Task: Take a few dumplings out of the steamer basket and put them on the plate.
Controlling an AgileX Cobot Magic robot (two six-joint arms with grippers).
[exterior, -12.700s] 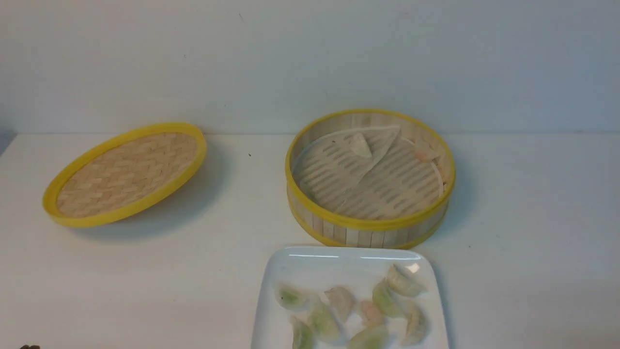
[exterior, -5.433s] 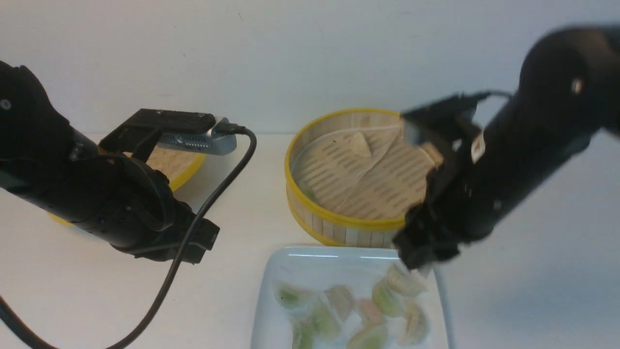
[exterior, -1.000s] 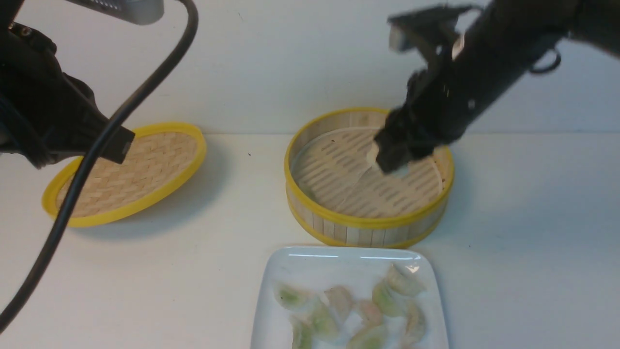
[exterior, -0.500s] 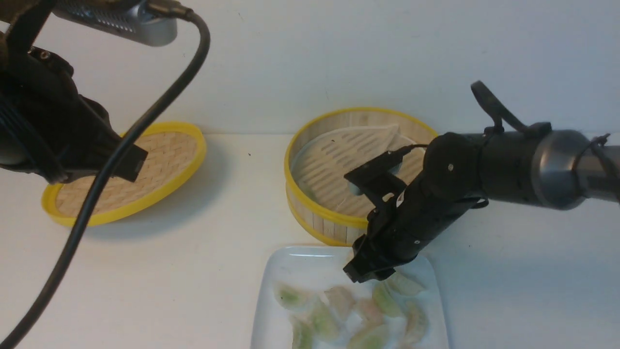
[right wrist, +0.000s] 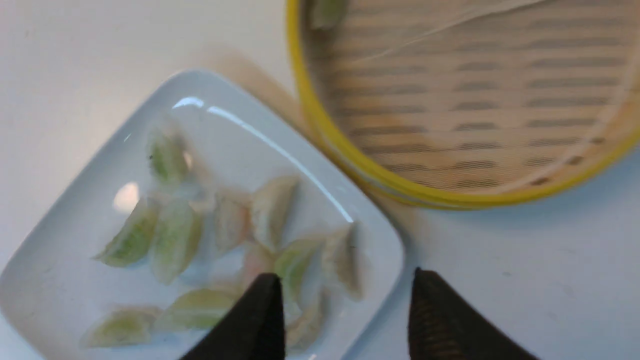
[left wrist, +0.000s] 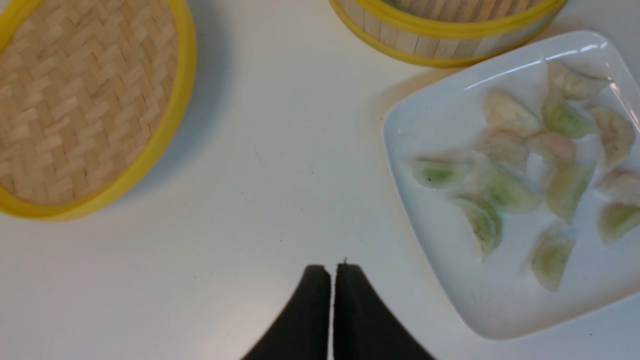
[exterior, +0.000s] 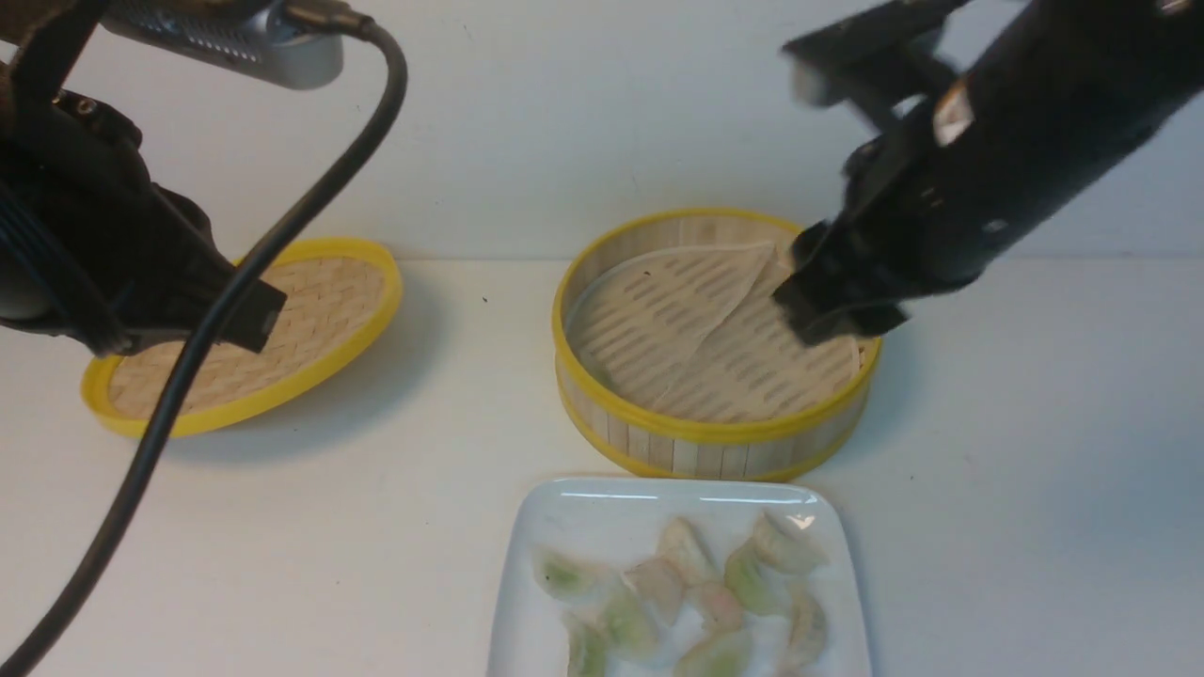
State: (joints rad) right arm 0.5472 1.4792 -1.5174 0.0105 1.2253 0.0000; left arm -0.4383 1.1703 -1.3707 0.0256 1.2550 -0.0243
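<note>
Several dumplings (exterior: 720, 602) lie on the white plate (exterior: 602, 517) at the table's front, among them a cream one (exterior: 682, 541) at the back of the heap. The steamer basket (exterior: 696, 432) stands behind the plate. One green-tinted dumpling (right wrist: 327, 10) shows by the basket's inner wall in the right wrist view. My right gripper (right wrist: 345, 282) is open and empty, raised over the plate's corner (right wrist: 385, 240) and the table beside it. In the front view its blurred arm (exterior: 941, 188) hangs over the basket's right side. My left gripper (left wrist: 331, 270) is shut and empty above bare table, left of the plate (left wrist: 500, 310).
The flat woven lid (exterior: 245, 338) with its yellow rim lies at the left, partly behind my left arm (exterior: 94, 244). A black cable (exterior: 188, 376) hangs from that arm across the front left. A white wall closes the table's far edge.
The right gripper was low at the plate's back edge; it has since risen and swung back over the basket. One more cream dumpling now lies on the plate. The left arm rose and moved sideways earlier, and has since stayed still.
</note>
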